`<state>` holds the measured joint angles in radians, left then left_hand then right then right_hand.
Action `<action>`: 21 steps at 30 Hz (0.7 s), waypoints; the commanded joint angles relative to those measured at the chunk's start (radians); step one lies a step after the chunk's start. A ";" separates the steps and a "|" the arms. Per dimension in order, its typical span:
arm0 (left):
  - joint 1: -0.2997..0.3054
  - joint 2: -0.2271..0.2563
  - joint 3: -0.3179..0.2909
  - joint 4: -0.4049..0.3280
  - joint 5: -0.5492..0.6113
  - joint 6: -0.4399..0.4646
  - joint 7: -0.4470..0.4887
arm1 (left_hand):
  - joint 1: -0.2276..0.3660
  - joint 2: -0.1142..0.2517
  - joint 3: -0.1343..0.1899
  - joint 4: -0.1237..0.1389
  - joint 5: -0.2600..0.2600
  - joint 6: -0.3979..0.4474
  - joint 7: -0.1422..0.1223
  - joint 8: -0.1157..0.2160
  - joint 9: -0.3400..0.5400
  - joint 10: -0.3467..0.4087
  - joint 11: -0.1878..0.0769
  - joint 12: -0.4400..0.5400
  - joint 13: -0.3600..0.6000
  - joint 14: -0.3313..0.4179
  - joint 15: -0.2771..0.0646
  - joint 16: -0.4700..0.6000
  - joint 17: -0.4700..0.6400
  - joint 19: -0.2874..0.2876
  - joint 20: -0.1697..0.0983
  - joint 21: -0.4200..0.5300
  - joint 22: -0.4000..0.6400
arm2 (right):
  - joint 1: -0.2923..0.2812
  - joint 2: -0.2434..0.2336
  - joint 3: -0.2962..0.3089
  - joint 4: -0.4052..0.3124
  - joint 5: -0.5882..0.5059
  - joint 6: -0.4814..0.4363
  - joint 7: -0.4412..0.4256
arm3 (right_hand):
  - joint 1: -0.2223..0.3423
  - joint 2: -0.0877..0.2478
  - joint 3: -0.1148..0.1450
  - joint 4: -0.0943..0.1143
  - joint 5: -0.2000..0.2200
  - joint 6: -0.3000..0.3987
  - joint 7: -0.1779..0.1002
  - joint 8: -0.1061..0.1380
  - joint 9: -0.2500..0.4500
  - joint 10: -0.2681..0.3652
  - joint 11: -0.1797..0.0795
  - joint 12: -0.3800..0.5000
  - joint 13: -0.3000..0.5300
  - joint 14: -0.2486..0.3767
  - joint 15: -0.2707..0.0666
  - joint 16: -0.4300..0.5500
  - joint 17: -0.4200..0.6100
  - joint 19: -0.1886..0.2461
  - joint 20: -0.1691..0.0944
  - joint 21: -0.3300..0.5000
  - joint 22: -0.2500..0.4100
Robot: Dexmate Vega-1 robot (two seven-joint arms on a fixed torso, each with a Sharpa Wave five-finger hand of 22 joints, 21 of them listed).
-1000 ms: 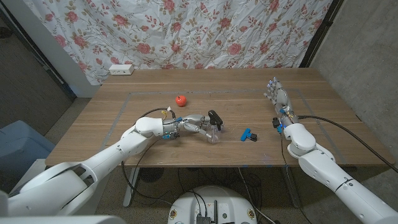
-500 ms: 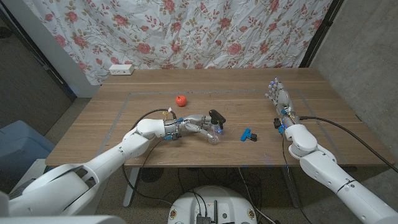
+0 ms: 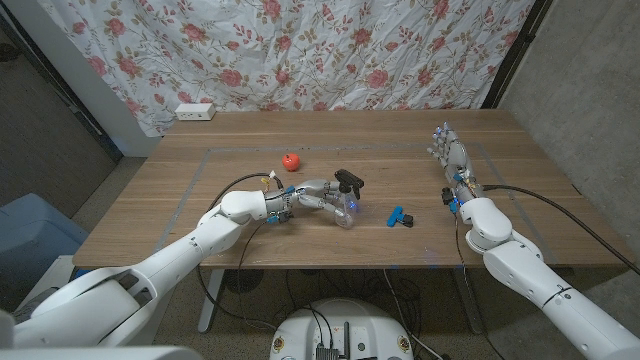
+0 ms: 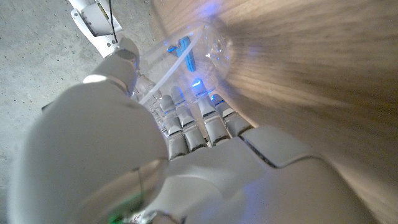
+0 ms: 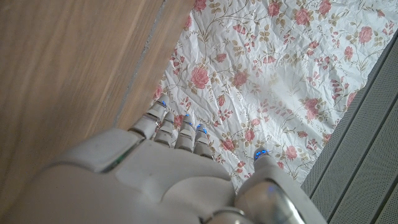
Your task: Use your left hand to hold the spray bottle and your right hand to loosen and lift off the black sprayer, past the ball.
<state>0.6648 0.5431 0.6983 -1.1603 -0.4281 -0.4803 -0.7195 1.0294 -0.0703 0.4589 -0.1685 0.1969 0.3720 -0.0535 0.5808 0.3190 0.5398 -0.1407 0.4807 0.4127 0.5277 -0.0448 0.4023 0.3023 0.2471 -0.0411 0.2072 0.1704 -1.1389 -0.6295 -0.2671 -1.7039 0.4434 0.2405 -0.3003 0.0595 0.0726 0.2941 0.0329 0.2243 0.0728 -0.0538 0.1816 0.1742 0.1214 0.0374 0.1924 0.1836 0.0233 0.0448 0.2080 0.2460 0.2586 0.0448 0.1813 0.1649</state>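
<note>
the left hand grips the clear spray bottle near the middle of the wooden surface, its fingers wrapped around the body. the bottle is tilted, with the black sprayer on top. the red ball lies beyond it, apart. a small blue and black piece lies just right of the bottle. the right hand waits well apart near the right edge, fingers extended, holding nothing.
</note>
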 commanded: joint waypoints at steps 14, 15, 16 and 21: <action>0.035 0.055 -0.048 -0.158 0.039 0.091 0.194 | 0.031 0.067 -0.044 0.007 0.005 0.029 -0.007 0.048 0.025 0.075 -0.056 0.044 0.056 0.020 -0.166 0.031 0.043 0.034 -0.057 0.005 0.004 | 0.056 -0.035 -0.008 0.017 -0.028 0.030 0.067 | 0.005 0.013 0.003 -0.014 -0.007 0.006 -0.005 0.008 0.003 0.000 0.000 0.002 0.005 0.001 0.007 0.009 0.003 0.007 0.004 0.006 0.002; 0.036 0.056 -0.049 -0.162 0.038 0.095 0.199 | 0.031 0.068 -0.045 0.007 0.005 0.029 -0.006 0.049 0.026 0.076 -0.056 0.045 0.057 0.020 -0.166 0.032 0.044 0.035 -0.057 0.005 0.004 | 0.060 -0.038 -0.010 0.017 -0.040 0.035 0.067 | 0.005 0.013 0.003 -0.015 -0.007 0.007 -0.005 0.008 0.003 -0.001 0.000 0.002 0.005 0.001 0.007 0.010 0.002 0.007 0.004 0.006 0.002; 0.036 0.057 -0.050 -0.165 0.037 0.098 0.202 | 0.031 0.069 -0.046 0.007 0.005 0.030 -0.007 0.051 0.027 0.076 -0.056 0.046 0.058 0.020 -0.166 0.033 0.045 0.037 -0.059 0.006 0.004 | 0.063 -0.040 -0.011 0.014 -0.045 0.033 0.067 | 0.005 0.013 0.003 -0.015 -0.008 0.006 -0.004 0.008 0.003 0.000 0.000 0.002 0.005 0.002 0.007 0.010 0.002 0.007 0.004 0.006 0.002; 0.030 0.057 -0.045 -0.178 0.049 0.108 0.212 | 0.031 0.071 -0.052 0.006 0.006 0.031 -0.008 0.057 0.029 0.077 -0.056 0.049 0.064 0.021 -0.167 0.036 0.051 0.038 -0.059 0.005 0.004 | 0.078 -0.057 -0.014 0.002 -0.066 0.020 0.075 | 0.008 0.012 0.004 -0.019 -0.008 0.009 -0.003 0.009 0.003 0.000 0.000 0.002 0.005 0.002 0.010 0.010 0.001 0.007 0.005 0.006 0.002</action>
<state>0.6928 0.5891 0.6611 -1.2936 -0.3990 -0.4051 -0.5708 1.0124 -0.0533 0.4123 -0.1632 0.1962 0.3897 -0.0607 0.6264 0.3443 0.5449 -0.1355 0.5034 0.4142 0.5415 -0.0481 0.4330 0.3464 0.2756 -0.0376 0.2071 0.1703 -1.0937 -0.6572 -0.2726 -1.6864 0.4175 0.2663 -0.2447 0.0649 0.0780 0.2955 0.0232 0.2176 0.0766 -0.0576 0.1854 0.1742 0.1214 0.0375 0.1924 0.1836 0.0233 0.0448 0.2080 0.2462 0.2587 0.0448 0.1813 0.1649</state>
